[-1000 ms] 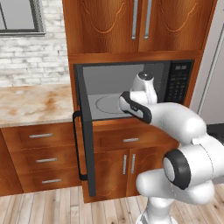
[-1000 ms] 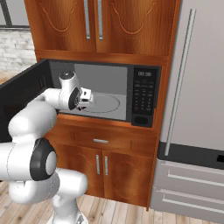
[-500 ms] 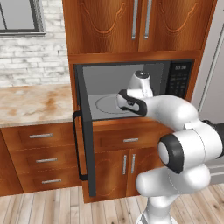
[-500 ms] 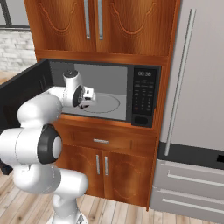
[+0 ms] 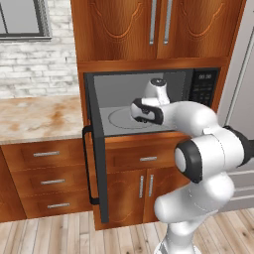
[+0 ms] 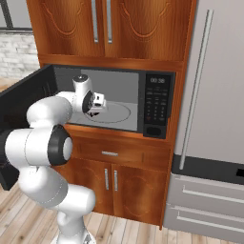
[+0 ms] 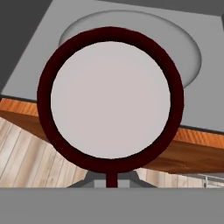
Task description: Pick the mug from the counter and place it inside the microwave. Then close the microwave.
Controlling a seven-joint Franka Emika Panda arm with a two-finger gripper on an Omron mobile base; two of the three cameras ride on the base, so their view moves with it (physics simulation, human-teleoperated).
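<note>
Mug (image 7: 110,99) sits right at gripper (image 6: 95,111) tips, pinched tight by handle, hanging at near edge of open microwave (image 5: 149,101), just short of turntable (image 7: 188,48), floor visible below.

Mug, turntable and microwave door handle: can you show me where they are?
mug (image 7: 110,100), hand view, on its pale inside.
turntable (image 6: 119,113), right base view, on the round glass plate.
microwave door handle (image 5: 87,166), left base view, on the black bar.
</note>
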